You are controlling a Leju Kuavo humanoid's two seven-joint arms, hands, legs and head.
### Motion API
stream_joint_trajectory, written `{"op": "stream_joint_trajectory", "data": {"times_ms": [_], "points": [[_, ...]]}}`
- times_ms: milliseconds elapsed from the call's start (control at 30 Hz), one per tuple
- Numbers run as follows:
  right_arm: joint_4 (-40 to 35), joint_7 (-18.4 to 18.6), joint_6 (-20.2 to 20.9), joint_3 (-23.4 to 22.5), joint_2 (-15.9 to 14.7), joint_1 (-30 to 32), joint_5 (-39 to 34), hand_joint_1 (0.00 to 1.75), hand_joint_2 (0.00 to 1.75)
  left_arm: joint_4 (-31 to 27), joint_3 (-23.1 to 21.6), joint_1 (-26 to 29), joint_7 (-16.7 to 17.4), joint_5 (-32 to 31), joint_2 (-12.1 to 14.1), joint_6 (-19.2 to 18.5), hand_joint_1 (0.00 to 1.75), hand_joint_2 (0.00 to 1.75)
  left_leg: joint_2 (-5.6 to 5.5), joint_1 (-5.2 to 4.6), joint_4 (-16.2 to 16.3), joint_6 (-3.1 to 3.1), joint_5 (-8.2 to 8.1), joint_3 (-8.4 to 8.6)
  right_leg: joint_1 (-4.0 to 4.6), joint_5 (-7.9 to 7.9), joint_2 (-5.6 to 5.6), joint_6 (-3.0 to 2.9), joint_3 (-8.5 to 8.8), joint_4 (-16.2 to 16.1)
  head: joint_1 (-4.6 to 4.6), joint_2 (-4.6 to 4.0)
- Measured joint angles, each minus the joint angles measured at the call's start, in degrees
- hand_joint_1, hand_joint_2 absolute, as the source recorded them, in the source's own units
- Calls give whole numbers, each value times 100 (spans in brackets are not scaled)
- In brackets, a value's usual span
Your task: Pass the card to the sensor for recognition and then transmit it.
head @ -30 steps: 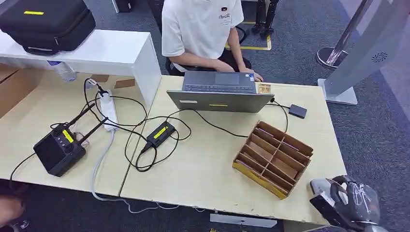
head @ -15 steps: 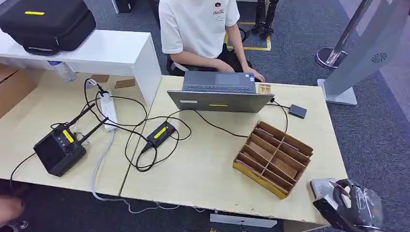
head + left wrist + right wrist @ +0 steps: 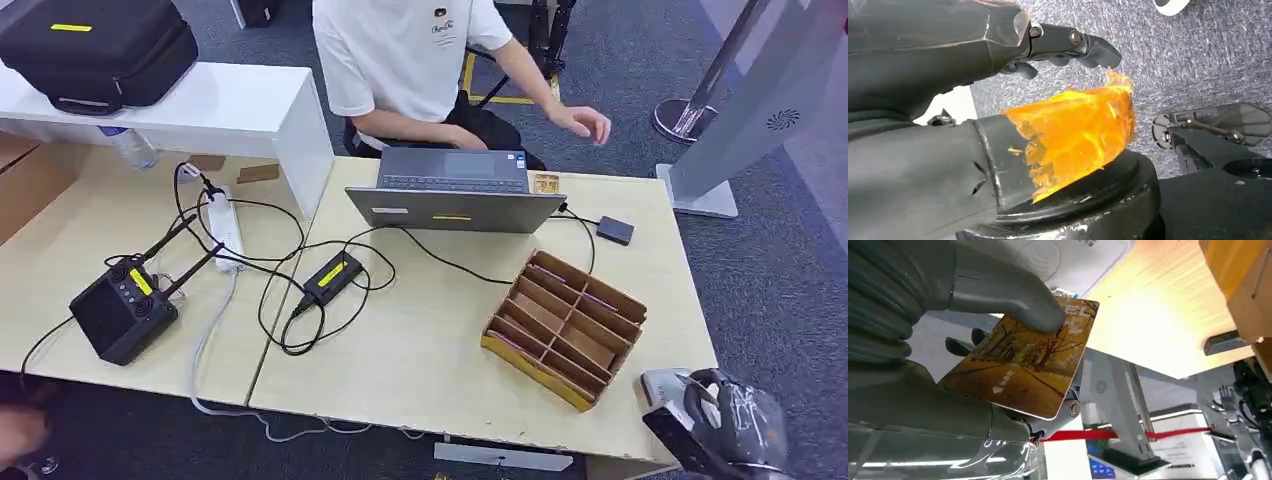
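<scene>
One card (image 3: 1023, 365), right hand (image 3: 973, 305)

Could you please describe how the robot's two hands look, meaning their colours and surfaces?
The right hand has a grey ribbed cover, a thick grey thumb and clear glossy wrapping. The left hand is dark grey, with black fingers and an orange translucent patch.

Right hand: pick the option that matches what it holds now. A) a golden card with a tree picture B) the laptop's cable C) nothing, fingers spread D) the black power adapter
A: in the right wrist view the right hand pinches the golden card under its thumb.
</scene>
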Motion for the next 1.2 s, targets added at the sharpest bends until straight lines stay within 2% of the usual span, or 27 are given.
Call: {"op": "stream_joint_trajectory", "data": {"times_ms": [133, 300, 500, 1067, 1200], "points": [[-378, 206, 188, 111, -168, -114, -46, 175, 175, 0, 0, 0, 0, -53, 7, -6, 0, 0, 4, -3, 0, 0, 1, -3, -2, 2, 5, 0, -2, 3, 0, 0], [-722, 331, 436, 308, -490, -712, -114, 175, 175, 0, 0, -3, 7, -138, 9, -20, 0, 0, 6, -3, 2, 0, 2, 0, -3, 3, 8, 1, -3, 3, 0, 0], [-945, 449, 503, 499, -768, -1120, -136, 175, 175, 0, 0, -2, 9, -164, 9, -37, 0, 0, -4, -2, 3, 0, 2, -1, -3, 2, -1, 1, -1, 3, 0, 0], [-1021, 473, 486, 689, -909, -1162, -195, 175, 175, 0, 0, -3, 26, -164, 9, -44, 0, 0, -2, -2, 2, 0, 1, -4, -2, 1, 0, 0, -3, 3, 2, 0], [-1025, 521, 573, 817, -975, -1547, -188, 175, 175, 0, 0, -8, 68, -212, 17, -85, 0, 0, 12, -4, 2, 0, 1, -7, -5, 3, 15, 0, -9, 7, 2, 0]]}}
